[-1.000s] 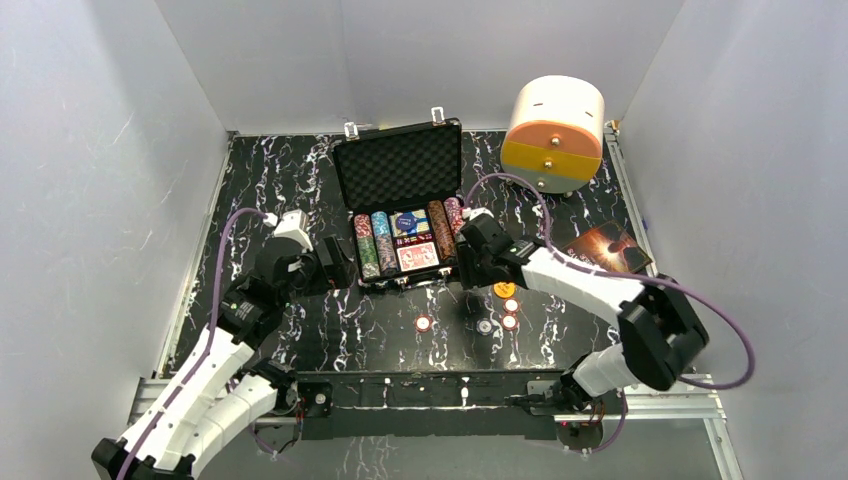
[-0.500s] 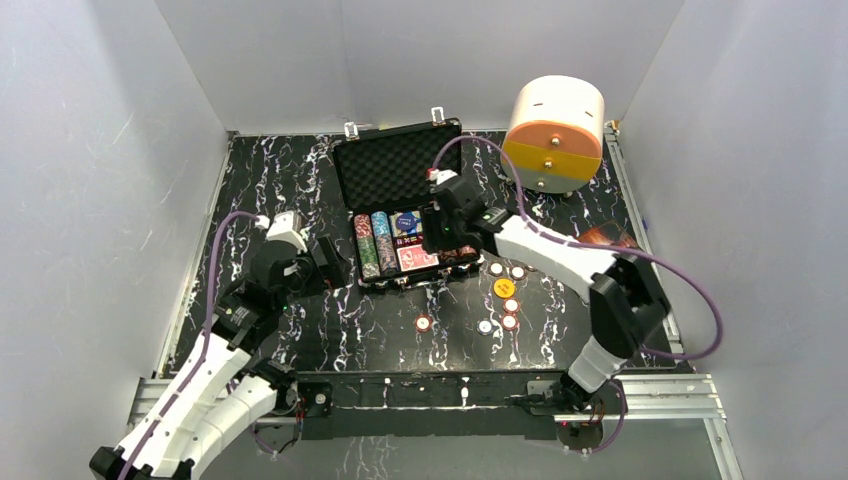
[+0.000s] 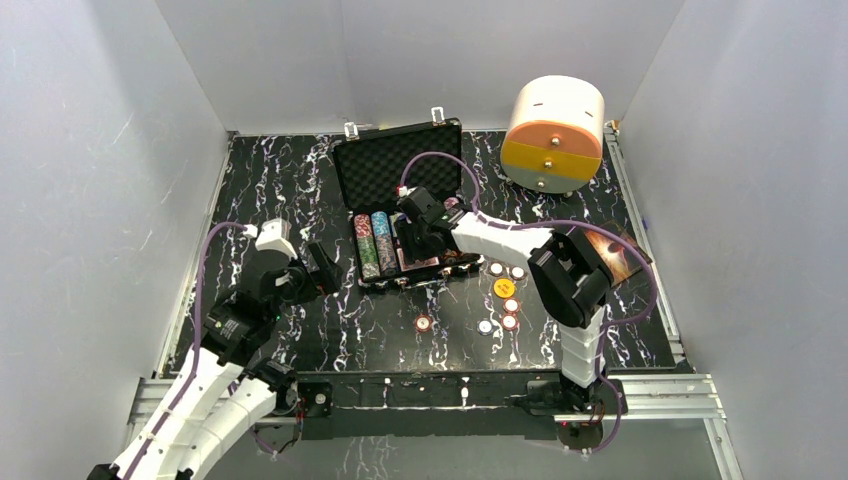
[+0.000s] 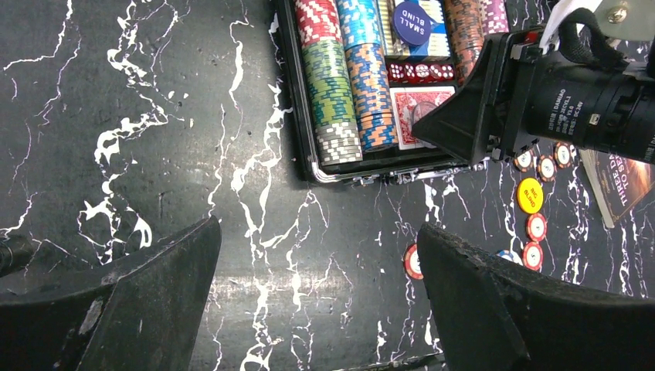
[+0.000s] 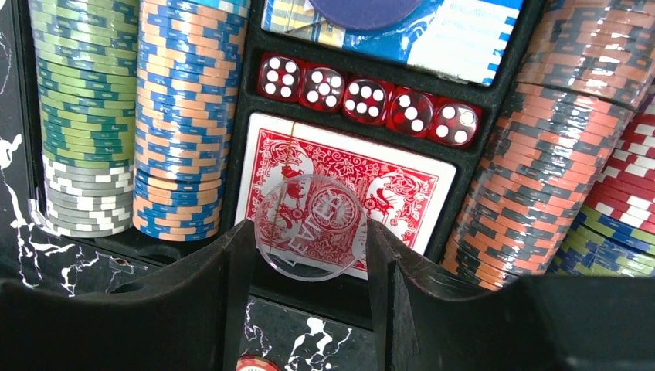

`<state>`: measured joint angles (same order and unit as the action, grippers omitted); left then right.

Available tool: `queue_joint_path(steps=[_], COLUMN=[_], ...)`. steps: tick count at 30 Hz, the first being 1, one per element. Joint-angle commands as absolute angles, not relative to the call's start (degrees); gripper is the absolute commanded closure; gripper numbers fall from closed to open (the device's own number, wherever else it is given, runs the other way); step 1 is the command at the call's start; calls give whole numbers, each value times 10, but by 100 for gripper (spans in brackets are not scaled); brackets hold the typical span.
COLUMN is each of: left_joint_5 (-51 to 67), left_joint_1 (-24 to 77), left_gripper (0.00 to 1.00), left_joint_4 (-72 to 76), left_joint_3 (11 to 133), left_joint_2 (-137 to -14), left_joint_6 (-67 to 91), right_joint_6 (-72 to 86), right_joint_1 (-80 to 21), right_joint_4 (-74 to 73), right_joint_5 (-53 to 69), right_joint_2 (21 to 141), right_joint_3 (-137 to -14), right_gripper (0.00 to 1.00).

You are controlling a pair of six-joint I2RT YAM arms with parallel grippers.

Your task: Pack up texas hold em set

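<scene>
The black briefcase [image 3: 398, 165] lies open mid-table, lid up. Its tray holds striped chip stacks [image 5: 185, 116], red dice [image 5: 367, 99] and a red-backed card deck [image 5: 402, 185]. My right gripper [image 3: 415, 236] hovers over the tray's front. In the right wrist view, my right gripper [image 5: 309, 247] is shut on a clear round disc [image 5: 310, 224] just above the deck. My left gripper [image 3: 325, 268] hangs open and empty left of the case; the left wrist view has this gripper [image 4: 318, 226] over bare table. A yellow disc [image 3: 504, 288] and several loose chips [image 3: 510, 322] lie in front of the case.
A white-and-orange drawer box [image 3: 553, 135] stands at the back right. A brown book [image 3: 622, 250] lies at the right, partly behind the right arm. One loose chip [image 3: 424, 323] sits alone near the table's front middle.
My right arm has swung left from the case's right side to over the card deck. The left arm has drawn back a little toward the near left.
</scene>
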<state>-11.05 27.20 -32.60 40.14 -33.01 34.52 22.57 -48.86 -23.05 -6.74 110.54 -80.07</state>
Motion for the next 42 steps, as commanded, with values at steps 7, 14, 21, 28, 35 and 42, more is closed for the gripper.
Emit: queue_joint_path(steps=[7, 14, 21, 28, 35, 42], left_joint_5=[-127, -128, -124, -122, -118, -129], left_joint_1=[274, 274, 274, 274, 274, 274], left_gripper=[2, 2, 2, 2, 2, 2], left_joint_4=[-335, -335, -334, -329, -324, -324], left_joint_3=[406, 405, 405, 403, 405, 401], left_joint_2=[-340, -341, -344, -337, -345, -333], left_joint_6=[351, 351, 349, 350, 346, 353], right_joint_6=[234, 226, 226, 257, 314, 335], right_joint_1=[-494, -495, -495, -486, -431, -404], right_joint_4=[-243, -245, -212, -225, -307, -277], right_joint_5=[-127, -132, -94, -214, -301, -294], right_joint_2=[1123, 1122, 1034, 890, 804, 754], right_joint_3=[-838, -846, -817, -701, -574, -476], right_gripper=[43, 26, 23, 26, 22, 15])
